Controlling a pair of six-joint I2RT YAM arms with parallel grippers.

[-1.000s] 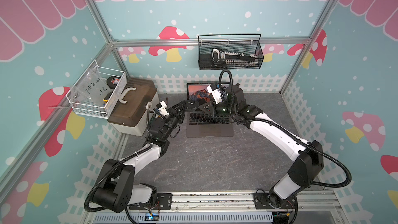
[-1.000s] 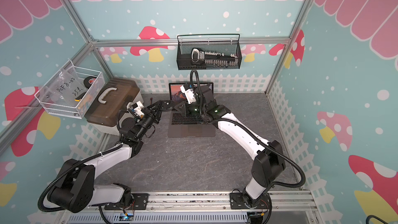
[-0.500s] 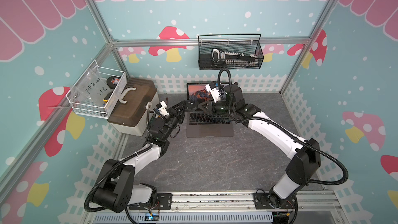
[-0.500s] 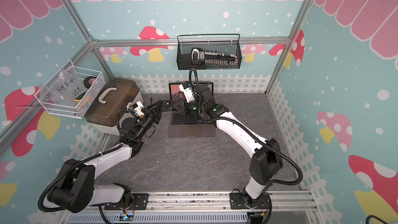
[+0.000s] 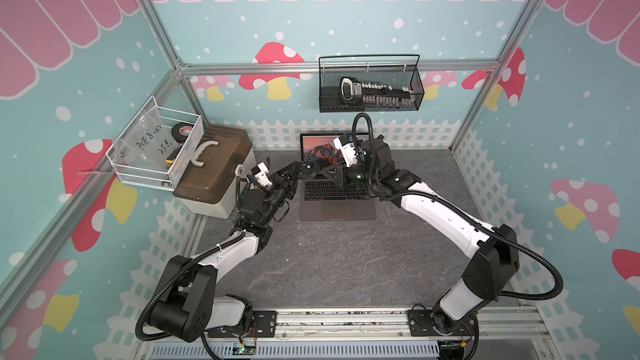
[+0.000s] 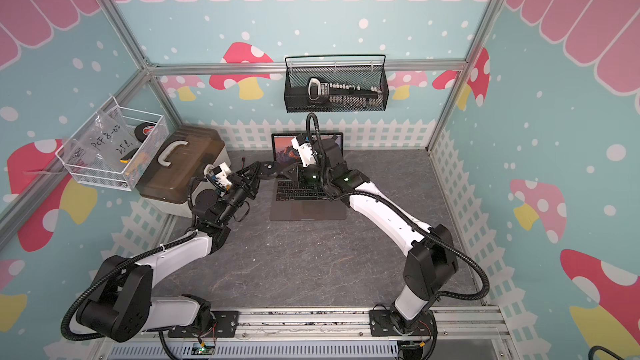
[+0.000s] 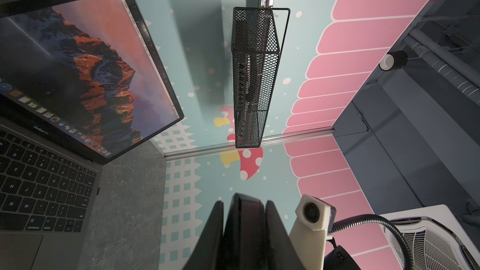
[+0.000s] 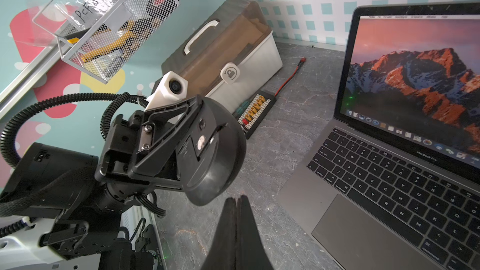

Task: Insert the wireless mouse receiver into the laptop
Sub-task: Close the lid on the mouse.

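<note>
Left fingers (image 7: 213,235) are clamped on the wireless mouse (image 8: 215,162), gripping it across its flat faces. They hold it up off the counter (image 8: 280,131), underside turned toward the right arm. Right fingers (image 8: 230,227) are pressed flat together, tips just short of the mouse's rim; whether they touch it, I can't tell. The laptop (image 8: 389,177) stands open just to one side of those tips, screen lit. And the wireless mouse receiver? Can't pick it out. Nothing pokes from the shut right tips, and the slot in the mouse's underside is too dark to read.

Here's the worry. If the stub is in that slot, fingers pressed together can't take hold of it. They'd have to part first, and a nudge with shut tips could twist the mouse in the left grip or knock it loose. If it's pinched unseen between the right tips, any slackening drops it onto the dark mottled counter, hard to find. And with keys and screen this close, a careless swing could clip them, or meet the socket skewed and jam.
</note>
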